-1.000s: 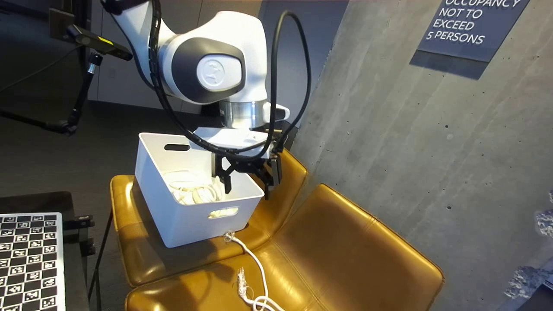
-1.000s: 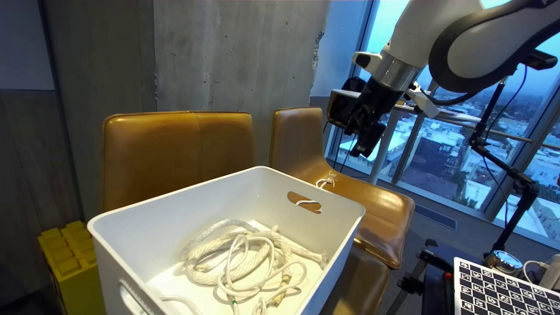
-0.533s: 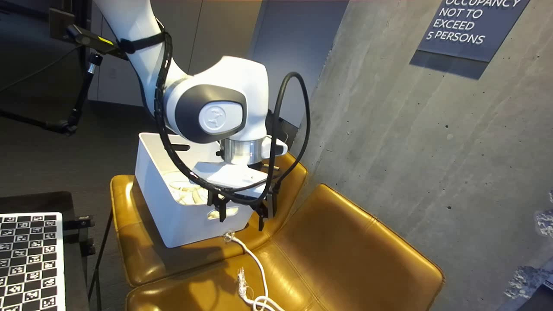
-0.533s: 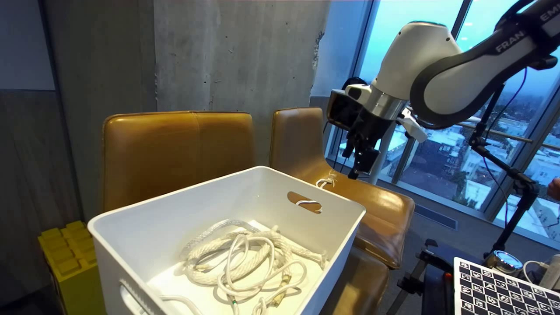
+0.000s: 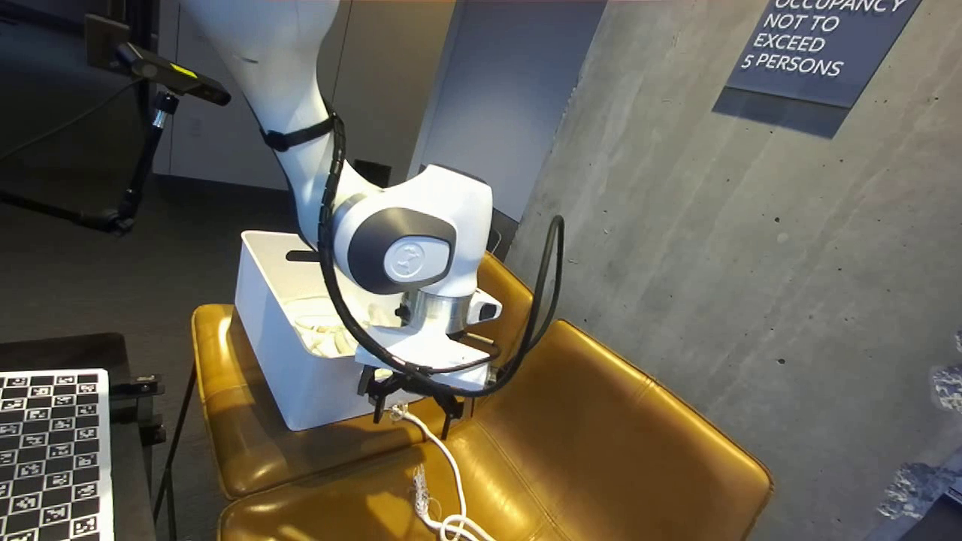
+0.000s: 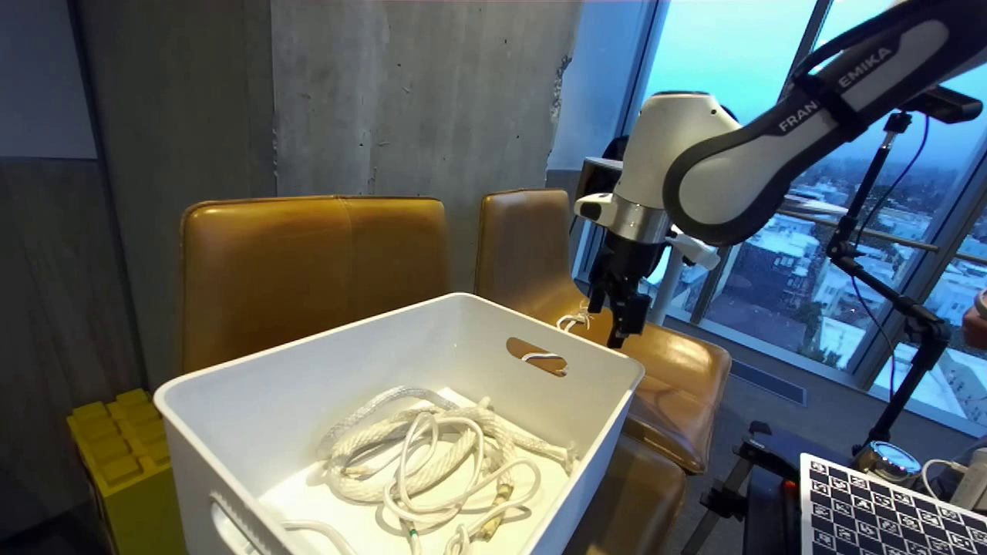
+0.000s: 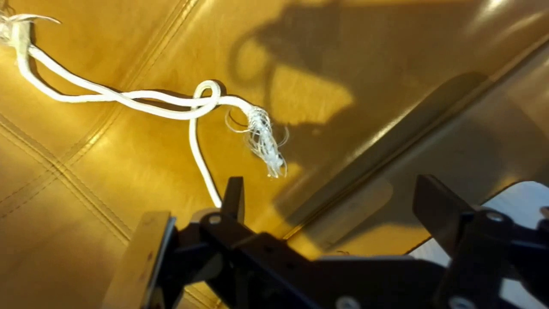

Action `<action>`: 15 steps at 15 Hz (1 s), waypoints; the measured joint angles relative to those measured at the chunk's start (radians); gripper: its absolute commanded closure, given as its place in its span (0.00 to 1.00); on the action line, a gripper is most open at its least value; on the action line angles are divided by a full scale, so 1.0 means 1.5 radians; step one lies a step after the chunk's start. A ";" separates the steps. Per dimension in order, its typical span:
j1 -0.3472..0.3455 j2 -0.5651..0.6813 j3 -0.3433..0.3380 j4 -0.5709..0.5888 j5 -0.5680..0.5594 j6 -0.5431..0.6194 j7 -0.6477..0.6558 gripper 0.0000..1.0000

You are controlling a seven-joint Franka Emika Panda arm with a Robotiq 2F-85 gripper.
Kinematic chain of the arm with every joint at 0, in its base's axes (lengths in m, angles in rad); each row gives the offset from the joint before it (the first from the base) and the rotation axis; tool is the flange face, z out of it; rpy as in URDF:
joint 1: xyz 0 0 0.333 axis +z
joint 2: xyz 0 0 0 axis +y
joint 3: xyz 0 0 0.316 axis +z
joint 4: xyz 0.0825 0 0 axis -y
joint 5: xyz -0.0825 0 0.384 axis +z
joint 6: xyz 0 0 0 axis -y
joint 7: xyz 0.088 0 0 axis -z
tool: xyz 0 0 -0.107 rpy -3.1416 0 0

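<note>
grey concrete wall [image 5: 676, 225], glossy tan chairs [image 5: 631, 421], dark floor [image 5: 184, 259], tall windows [image 6: 721, 54] — buildings [image 6: 771, 274] outside, bluish daylight

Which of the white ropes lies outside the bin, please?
The thin white rope with a frayed end, partly looped on the tan seating; the other ropes lie tangled together inside the white bin.

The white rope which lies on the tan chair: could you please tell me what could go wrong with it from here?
The white rope has a frayed end; if gripped there, it might slip. Its loop could tighten into a knot when pulled. The open end effector also seems close to the white storage bin, so it might bump it.
</note>
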 measured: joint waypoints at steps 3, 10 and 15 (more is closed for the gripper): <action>-0.012 0.007 0.027 0.047 0.039 -0.098 -0.093 0.00; -0.012 0.044 0.017 0.131 0.034 -0.189 -0.246 0.00; -0.010 0.084 -0.009 0.129 -0.039 -0.152 -0.308 0.00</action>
